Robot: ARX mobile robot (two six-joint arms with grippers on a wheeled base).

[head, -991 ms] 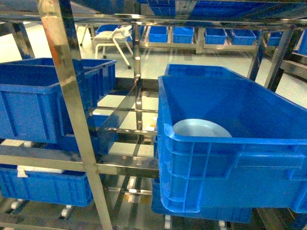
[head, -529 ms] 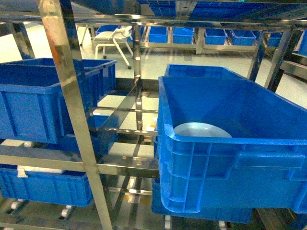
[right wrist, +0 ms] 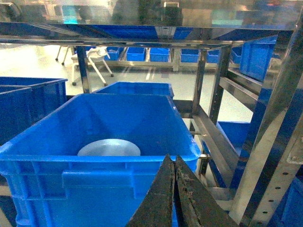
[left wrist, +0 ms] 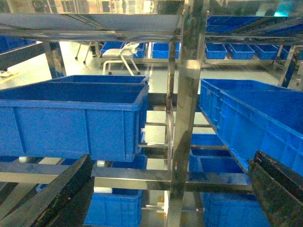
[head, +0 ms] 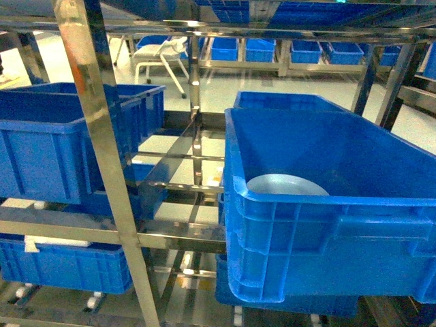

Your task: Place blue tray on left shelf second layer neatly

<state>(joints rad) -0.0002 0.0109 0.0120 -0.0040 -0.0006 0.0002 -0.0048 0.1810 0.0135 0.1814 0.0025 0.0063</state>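
The blue tray (head: 286,185) is a pale oval dish lying inside a large deep-blue crate (head: 340,238) on the right shelf. Only its far part shows above the crate's front wall. The right wrist view shows the tray (right wrist: 109,148) in the same crate (right wrist: 71,189). My right gripper (right wrist: 171,160) is shut with nothing in it, just outside the crate's front right corner. My left gripper (left wrist: 173,158) stands wide open and empty, facing a steel post (left wrist: 187,118) of the left shelf. Neither gripper shows in the head view.
The left shelf holds deep-blue crates (head: 54,150) on its upper level and another crate (head: 65,266) below. A steel upright (head: 102,163) stands close in front. A white chair (head: 160,58) and more crates (head: 259,49) are far behind.
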